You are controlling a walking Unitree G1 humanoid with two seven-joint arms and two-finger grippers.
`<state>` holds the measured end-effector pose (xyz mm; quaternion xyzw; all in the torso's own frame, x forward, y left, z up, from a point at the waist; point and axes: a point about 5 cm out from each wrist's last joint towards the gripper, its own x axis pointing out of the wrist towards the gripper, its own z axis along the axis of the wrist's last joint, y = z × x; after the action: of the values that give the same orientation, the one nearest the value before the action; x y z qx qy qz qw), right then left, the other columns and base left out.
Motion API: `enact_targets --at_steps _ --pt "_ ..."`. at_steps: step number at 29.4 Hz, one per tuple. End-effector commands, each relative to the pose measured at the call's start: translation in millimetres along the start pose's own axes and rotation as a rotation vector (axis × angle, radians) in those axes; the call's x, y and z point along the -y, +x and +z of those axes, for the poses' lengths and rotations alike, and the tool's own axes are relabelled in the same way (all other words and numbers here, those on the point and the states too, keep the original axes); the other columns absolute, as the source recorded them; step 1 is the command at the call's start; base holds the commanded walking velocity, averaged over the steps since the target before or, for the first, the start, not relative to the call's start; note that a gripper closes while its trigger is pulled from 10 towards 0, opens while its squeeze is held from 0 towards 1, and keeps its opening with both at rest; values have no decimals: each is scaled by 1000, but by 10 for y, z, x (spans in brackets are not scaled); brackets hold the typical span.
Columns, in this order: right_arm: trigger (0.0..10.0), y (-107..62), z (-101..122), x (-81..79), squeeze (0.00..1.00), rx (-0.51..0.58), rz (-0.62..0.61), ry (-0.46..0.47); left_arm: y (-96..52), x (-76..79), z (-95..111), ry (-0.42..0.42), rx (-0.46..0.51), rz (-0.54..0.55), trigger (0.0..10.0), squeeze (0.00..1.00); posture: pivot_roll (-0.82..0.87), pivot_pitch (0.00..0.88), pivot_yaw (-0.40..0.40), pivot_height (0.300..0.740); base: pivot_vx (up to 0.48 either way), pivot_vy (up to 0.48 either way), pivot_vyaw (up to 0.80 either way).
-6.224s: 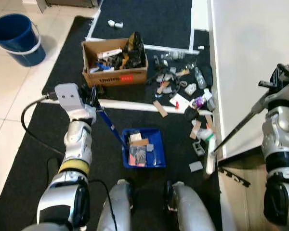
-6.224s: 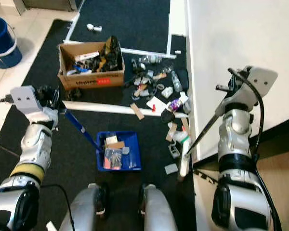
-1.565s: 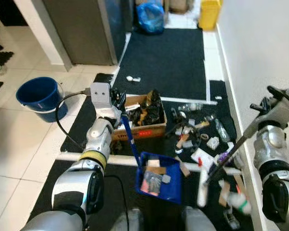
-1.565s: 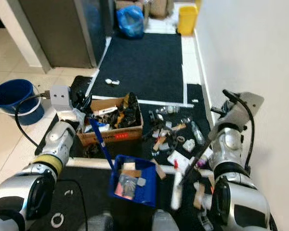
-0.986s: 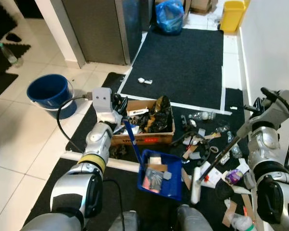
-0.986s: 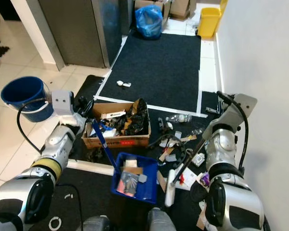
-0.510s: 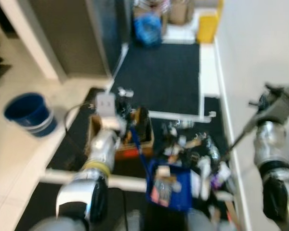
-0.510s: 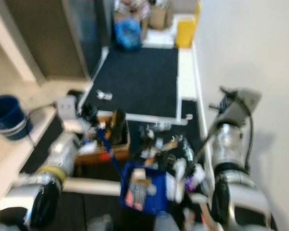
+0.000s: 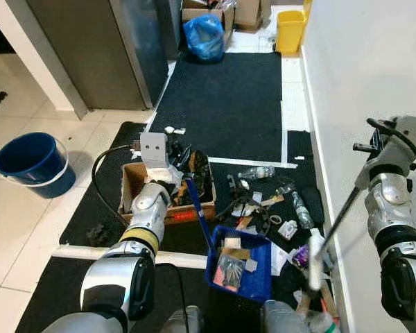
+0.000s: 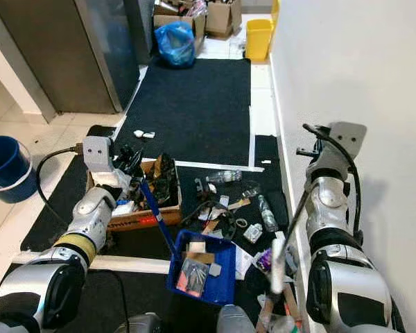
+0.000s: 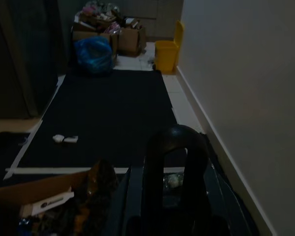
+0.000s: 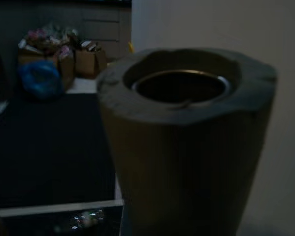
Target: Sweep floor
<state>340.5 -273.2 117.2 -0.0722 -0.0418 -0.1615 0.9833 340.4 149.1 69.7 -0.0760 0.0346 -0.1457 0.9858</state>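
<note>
The two eye views are evenly and brightly lit and are rendered sharp, with motion blur only on the white broom head. A soft sheen is seen on the tiled floor (image 9: pixel 28 229) at nine o'clock, and a faint shadow is cast on the white wall (image 10: pixel 395 201) at three o'clock. Both wrist views are dim and grainy. In the right wrist view, a handle end (image 12: pixel 187 142) is shown close up and out of focus.

A blue bucket (image 9: pixel 26 164) stands on pale tiles, well to the left of the dustpan. Far beyond it, past the black mat (image 9: pixel 225 104), sit a blue bag (image 9: pixel 204 38), a yellow bin (image 9: pixel 290 31) and cardboard boxes (image 10: pixel 217 19).
</note>
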Motion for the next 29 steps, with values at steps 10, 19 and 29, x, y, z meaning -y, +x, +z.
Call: enact_targets --at_steps 10,19,29 --pt "10000 43 67 11 0 23 32 -164 -138 -149 6 60 40 13 10000 0 84 78 0 740 0 0 0" --pt "10000 3 28 -27 0 28 70 -192 -291 -217 23 115 85 -5 10000 0 117 255 3 740 0 0 0" --pt "10000 48 248 -151 0 161 100 -139 -245 -134 341 178 220 -9 10000 0 145 384 11 740 0 0 0"
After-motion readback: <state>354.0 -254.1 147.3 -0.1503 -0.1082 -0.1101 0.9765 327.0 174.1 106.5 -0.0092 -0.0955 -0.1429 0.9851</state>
